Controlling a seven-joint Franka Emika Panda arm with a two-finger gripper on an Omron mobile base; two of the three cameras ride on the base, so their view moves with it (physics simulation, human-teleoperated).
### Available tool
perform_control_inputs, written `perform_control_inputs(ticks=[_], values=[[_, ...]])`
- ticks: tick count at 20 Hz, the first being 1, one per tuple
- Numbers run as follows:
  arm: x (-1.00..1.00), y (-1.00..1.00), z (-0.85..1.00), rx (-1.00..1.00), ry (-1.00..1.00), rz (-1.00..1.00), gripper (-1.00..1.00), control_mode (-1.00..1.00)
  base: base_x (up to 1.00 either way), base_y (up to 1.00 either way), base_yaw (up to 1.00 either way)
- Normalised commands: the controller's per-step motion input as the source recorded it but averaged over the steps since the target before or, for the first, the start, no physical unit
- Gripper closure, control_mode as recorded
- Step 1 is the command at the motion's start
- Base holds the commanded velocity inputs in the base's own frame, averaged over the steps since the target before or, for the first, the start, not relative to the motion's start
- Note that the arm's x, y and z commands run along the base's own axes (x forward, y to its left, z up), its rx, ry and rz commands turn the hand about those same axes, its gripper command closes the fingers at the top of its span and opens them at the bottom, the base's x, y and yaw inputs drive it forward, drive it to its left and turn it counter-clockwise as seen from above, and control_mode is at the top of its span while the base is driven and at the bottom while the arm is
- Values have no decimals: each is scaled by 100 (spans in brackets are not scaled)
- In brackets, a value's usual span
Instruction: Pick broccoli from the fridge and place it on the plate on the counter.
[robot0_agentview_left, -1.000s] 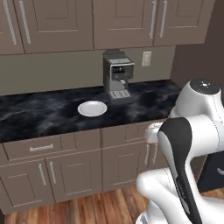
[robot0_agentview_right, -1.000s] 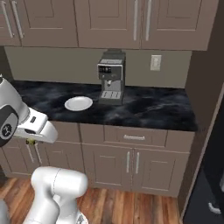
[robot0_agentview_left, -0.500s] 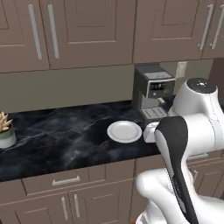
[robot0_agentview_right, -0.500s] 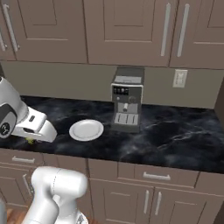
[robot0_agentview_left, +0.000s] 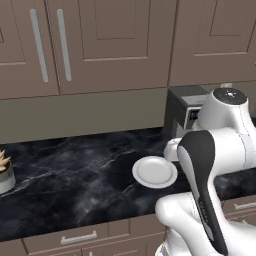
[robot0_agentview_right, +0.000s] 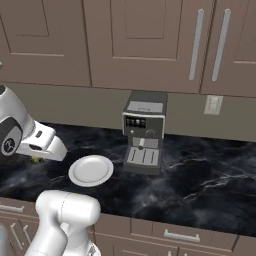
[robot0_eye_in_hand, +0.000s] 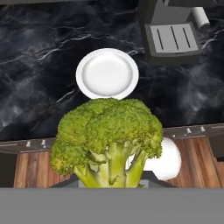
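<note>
Right up close in the hand view, the broccoli (robot0_eye_in_hand: 107, 135) fills the foreground, bumpy green head up and pale forked stem running down toward six o'clock, where the pincer (robot0_eye_in_hand: 109, 186) has it pinched, though the fingertips themselves are buried behind the floret. From the right base view, a sliver of that yellow-green (robot0_agentview_right: 36, 160) peeks out beneath the white hand at nine o'clock, hanging above the near edge of the bench (robot0_agentview_right: 210, 175) and just short of the plate. Below the floret in the hand view the wooden floor (robot0_eye_in_hand: 30, 168) and the bench's front edge slide past. Moving outward, the plate (robot0_eye_in_hand: 107, 73) sits at twelve o'clock from the broccoli, round, white, bare, flat on the black marble; in the left base view it (robot0_agentview_left: 155, 171) lies just left of the arm's dark forearm, and in the right base view it (robot0_agentview_right: 91, 170) rests just to the right of the hand. Further on, the coffee machine (robot0_agentview_right: 145, 131) stands at roughly two o'clock from the plate, near but apart, its grated drip tray facing forward. Far left on the bench in the left base view, a small potted plant (robot0_agentview_left: 5, 172) clips the frame edge. Behind everything, brown wall cabinets (robot0_agentview_left: 100, 42) with long bar handles, and a wall socket (robot0_agentview_right: 213, 104) right of the machine.
</note>
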Motion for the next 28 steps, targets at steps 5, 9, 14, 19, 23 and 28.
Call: perform_control_inputs(ticks=[5, 9, 14, 19, 23, 28], values=[[39, -17, -24, 0, -1, 9, 100, -100, 0, 0, 0], [65, -21, -53, 3, 0, 11, 100, -100, 0, 0, 0], [79, -2, -69, 12, 2, 11, 100, -100, 0, 0, 0], [95, 0, -94, 5, 8, 9, 100, -100, 0, 0, 0], [93, 0, -81, -11, 6, 2, 100, -100, 0, 0, 0], [77, 1, -62, -13, 0, 0, 100, -100, 0, 0, 0]])
